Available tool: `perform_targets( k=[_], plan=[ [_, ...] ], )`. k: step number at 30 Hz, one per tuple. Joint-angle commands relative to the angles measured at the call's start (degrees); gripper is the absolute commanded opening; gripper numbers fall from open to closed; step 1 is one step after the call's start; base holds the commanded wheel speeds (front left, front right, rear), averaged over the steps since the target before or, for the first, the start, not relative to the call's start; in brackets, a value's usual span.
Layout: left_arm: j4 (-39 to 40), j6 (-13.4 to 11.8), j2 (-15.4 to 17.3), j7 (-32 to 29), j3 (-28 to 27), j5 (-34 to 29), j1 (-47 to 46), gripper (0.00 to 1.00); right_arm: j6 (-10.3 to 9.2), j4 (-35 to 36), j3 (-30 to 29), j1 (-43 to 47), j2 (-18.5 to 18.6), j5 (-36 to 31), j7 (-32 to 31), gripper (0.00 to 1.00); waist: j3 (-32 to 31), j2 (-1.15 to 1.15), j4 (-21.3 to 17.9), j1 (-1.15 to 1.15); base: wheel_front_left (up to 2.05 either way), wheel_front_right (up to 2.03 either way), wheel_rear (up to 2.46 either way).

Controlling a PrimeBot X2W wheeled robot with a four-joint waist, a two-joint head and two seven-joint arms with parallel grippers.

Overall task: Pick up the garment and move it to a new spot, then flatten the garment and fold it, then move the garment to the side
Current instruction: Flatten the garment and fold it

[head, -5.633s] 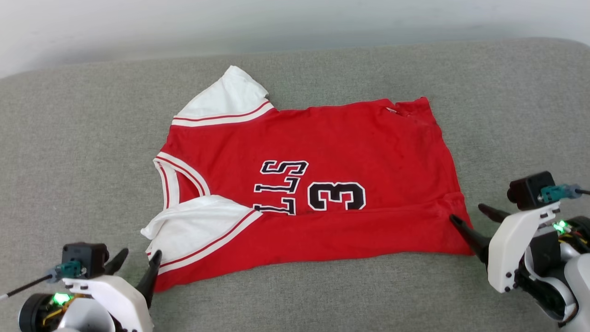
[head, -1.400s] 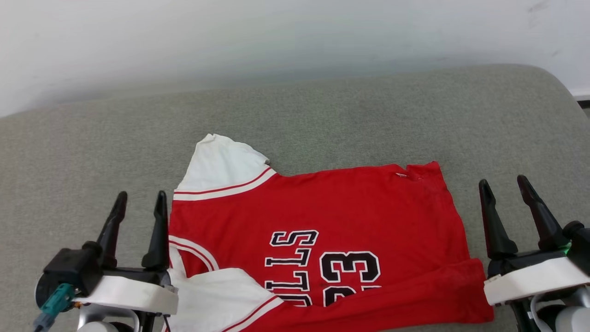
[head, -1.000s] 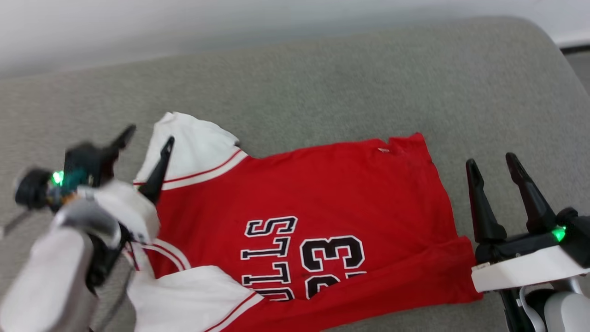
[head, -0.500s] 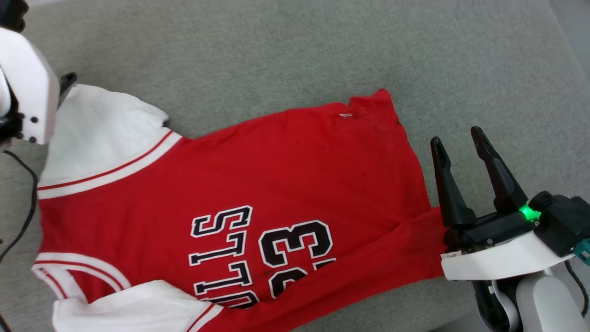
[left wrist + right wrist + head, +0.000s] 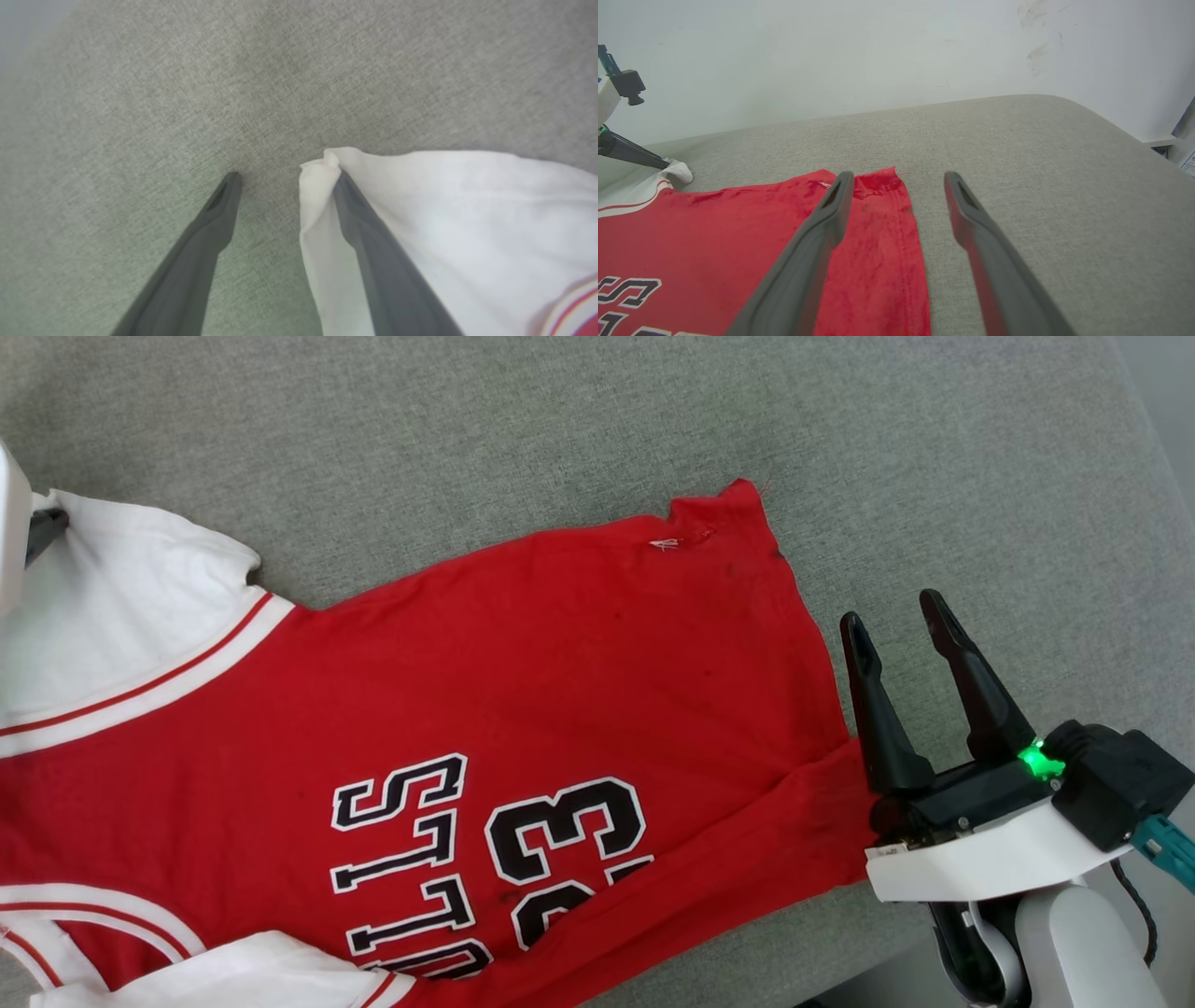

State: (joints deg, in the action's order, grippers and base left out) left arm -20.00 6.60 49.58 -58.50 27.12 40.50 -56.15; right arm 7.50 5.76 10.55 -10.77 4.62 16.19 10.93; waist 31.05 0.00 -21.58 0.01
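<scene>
Thin cloth garment (image 5: 560, 653), matt

We get bright, even, diffuse light — shadows are faint, just a thin soft line under the edge of the shirt (image 5: 560, 663) on the grey cushion (image 5: 560, 420). The head view is crisp. The left wrist view is hazy throughout — top corners dimmer, fingers (image 5: 219, 224) blurred.

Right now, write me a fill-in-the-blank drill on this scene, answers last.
The garment lies on a ____ upholstered surface.
A finger of the left gripper touches the garment's ____ sleeve.
The right gripper, beside the red hem, has its jaws ____.
Answers: grey; white; open.
</scene>
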Motion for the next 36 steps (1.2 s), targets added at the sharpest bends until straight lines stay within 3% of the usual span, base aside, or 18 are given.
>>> perform_targets(
  k=[1, 2, 3, 4, 12, 17, 23, 29, 36],
  plan=[
    [-0.76, -0.14, -0.06, -0.35, 1.32, -1.05, 1.46, 1.00, -0.02, -0.31, -0.09, -1.02, -0.39, 0.31, 0.43, 1.00, 0.36, 0.00, -0.03, -0.01, 0.00, 0.00, 0.00],
    [-1.06, -0.31, 0.10, -0.43, 1.60, -1.20, 1.95, 0.82, -0.02, -0.44, -0.11, -1.17, -0.45, 0.22, 0.50, 1.00, 0.43, 0.00, -0.02, -0.01, 0.00, 0.00, 0.00],
    [-1.22, -0.27, 0.14, -0.67, 1.93, -1.18, 2.46, 0.33, -0.02, -0.57, -0.15, -1.33, -0.49, 0.12, 0.50, 1.00, 0.44, 0.00, 0.02, -0.01, 0.00, 0.00, 0.00],
    [-1.28, -0.24, 0.07, -0.47, 2.07, -1.06, 2.96, 0.00, -0.02, -0.70, -0.10, -1.47, -0.53, 0.00, 0.49, 1.00, 0.39, 0.00, 0.10, -0.01, 0.00, 0.00, 0.00],
    [0.80, -1.89, -2.70, 7.11, -0.37, 0.79, 5.00, 0.00, -0.02, -1.01, -0.89, -0.55, 1.03, -0.70, -1.97, 1.00, -3.12, 0.00, 2.72, -0.01, 0.00, 0.00, 0.00],
    [3.16, -1.19, -3.77, 14.05, -1.12, 0.50, 6.32, 0.00, -0.02, -0.49, -1.15, -0.85, 4.65, -1.68, -7.00, 1.00, -6.55, 0.00, 5.37, -0.01, 0.00, 0.00, 0.00],
    [8.07, -0.23, -3.74, 19.45, -1.04, 1.15, 8.36, 0.00, -0.02, -1.35, -0.50, -3.57, 11.16, -1.15, -17.47, 1.00, -8.85, 0.00, 8.22, -0.01, 0.00, 0.00, 0.00],
    [16.64, 0.03, -3.20, 23.20, -1.08, 2.01, 11.81, 0.00, -0.03, -3.14, 2.06, -9.20, 19.20, 3.69, -32.27, 1.00, -9.09, 0.00, 12.12, -0.01, 0.00, 0.00, 0.00],
    [27.67, -2.46, -2.45, 26.28, -1.64, 2.10, 18.18, 0.00, -0.02, -7.54, 4.01, -17.43, 24.51, 9.75, -46.04, 1.00, -6.89, 0.00, 16.70, -0.01, 0.00, 0.00, 0.00]
  ],
)
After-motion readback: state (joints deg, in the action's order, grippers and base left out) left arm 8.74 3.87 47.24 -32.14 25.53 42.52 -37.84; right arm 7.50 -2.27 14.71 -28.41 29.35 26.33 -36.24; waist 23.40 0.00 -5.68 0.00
